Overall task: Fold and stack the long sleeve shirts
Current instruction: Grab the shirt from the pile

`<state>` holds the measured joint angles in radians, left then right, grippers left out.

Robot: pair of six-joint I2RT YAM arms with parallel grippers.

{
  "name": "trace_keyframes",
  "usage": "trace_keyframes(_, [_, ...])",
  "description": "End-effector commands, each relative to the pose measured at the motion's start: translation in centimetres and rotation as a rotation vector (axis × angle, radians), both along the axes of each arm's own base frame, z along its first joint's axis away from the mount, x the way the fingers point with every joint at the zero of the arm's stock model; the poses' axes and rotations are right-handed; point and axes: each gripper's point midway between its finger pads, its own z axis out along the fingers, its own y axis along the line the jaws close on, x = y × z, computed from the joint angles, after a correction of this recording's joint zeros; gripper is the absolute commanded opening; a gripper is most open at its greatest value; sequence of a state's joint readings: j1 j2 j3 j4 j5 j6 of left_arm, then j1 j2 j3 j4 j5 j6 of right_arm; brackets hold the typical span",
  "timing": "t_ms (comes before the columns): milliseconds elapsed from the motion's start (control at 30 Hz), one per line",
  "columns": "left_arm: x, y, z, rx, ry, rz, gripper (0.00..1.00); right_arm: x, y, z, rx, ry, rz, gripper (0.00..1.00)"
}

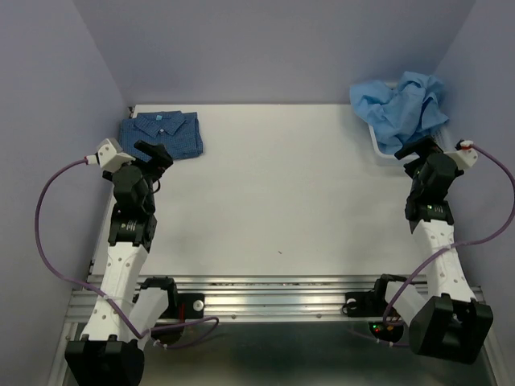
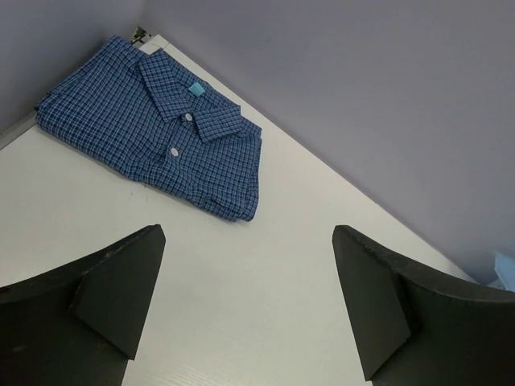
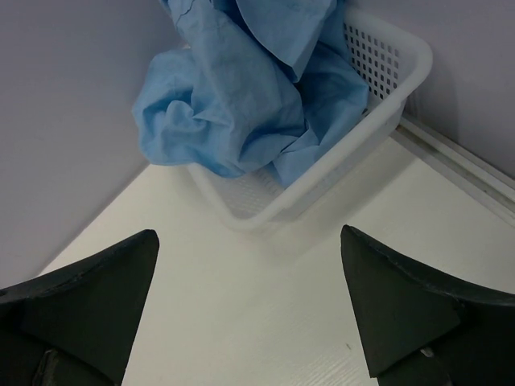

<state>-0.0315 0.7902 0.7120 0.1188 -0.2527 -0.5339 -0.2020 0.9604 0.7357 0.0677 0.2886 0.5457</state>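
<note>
My left gripper (image 2: 247,235), jaws released and empty, hangs near the folded checked shirt (image 2: 153,129) lying flat at the table's (image 1: 282,193) ten o'clock corner. My right gripper (image 3: 248,235), likewise released, faces the crumpled light-blue shirt (image 3: 241,96) heaped in the white basket (image 3: 386,72) at two o'clock.

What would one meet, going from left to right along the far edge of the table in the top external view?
Folded dark blue checked shirt → bare white table → crumpled light blue shirt, heaped in the white basket.
</note>
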Motion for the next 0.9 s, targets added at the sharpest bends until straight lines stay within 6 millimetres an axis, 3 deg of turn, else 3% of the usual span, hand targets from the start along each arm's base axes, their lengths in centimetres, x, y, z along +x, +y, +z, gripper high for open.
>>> trace_keyframes(0, [-0.1, 0.3, 1.3, 0.002, -0.045, 0.019, 0.99, 0.3, -0.8, 0.8, -0.025, -0.022, -0.035, 1.00])
trace_keyframes(67, [0.0, 0.0, 0.8, 0.005, -0.024, -0.001, 0.99, 0.8, -0.1, 0.9, -0.050, -0.025, 0.022, 1.00])
trace_keyframes(233, [1.4, -2.3, -0.1, 0.028, -0.017, -0.136, 0.99, 2.2, 0.4, -1.1, -0.047, 0.025, 0.071, 1.00])
trace_keyframes(333, [2.0, -2.2, 1.0, 0.029, -0.028, -0.127, 0.99, 3.4, 0.4, -0.3, -0.080, 0.039, 0.098, 1.00])
trace_keyframes(367, [2.3, -2.1, 1.1, 0.031, -0.027, -0.123, 0.99, 4.2, 0.3, -0.9, -0.081, 0.064, 0.107, 1.00])
trace_keyframes(433, [2.6, -1.7, 1.3, 0.028, -0.031, -0.098, 0.99, 6.1, 0.1, 1.4, -0.110, 0.041, 0.127, 1.00])
trace_keyframes(467, [2.8, -1.6, 1.8, 0.023, -0.029, -0.090, 0.99, 7.7, -0.1, -0.4, -0.103, 0.110, 0.141, 1.00])
trace_keyframes(500, [2.7, -1.7, 1.5, 0.036, -0.005, -0.100, 0.99, 9.6, -0.7, 2.9, -0.129, 0.073, 0.131, 1.00])
trace_keyframes(533, [2.7, -1.8, 1.6, 0.046, 0.001, -0.112, 0.99, 10.9, -1.5, 3.2, -0.123, 0.096, 0.104, 1.00])
trace_keyframes(567, [2.5, -1.9, 1.5, 0.051, 0.003, -0.119, 0.99, 11.6, -2.3, 1.7, -0.099, 0.188, 0.071, 1.00])
trace_keyframes(600, [2.5, -1.8, 1.4, 0.053, 0.001, -0.116, 0.99, 14.6, -4.4, 2.5, -0.092, 0.206, -0.014, 1.00])
trace_keyframes(667, [2.1, -1.6, 1.2, 0.047, -0.011, -0.100, 0.99, 16.6, -5.8, 1.3, -0.080, 0.284, -0.072, 1.00])
trace_keyframes(700, [2.0, -1.5, 1.4, 0.046, -0.024, -0.092, 0.99, 18.7, -6.1, -1.8, -0.069, 0.345, -0.061, 1.00])
trace_keyframes(733, [1.8, -1.4, 1.6, 0.051, -0.033, -0.090, 0.99, 20.6, -6.2, 0.4, -0.081, 0.292, -0.045, 1.00])
trace_keyframes(867, [1.5, -0.9, 2.4, 0.081, -0.045, -0.071, 0.99, 25.4, -6.9, -2.6, -0.059, 0.321, -0.031, 1.00])
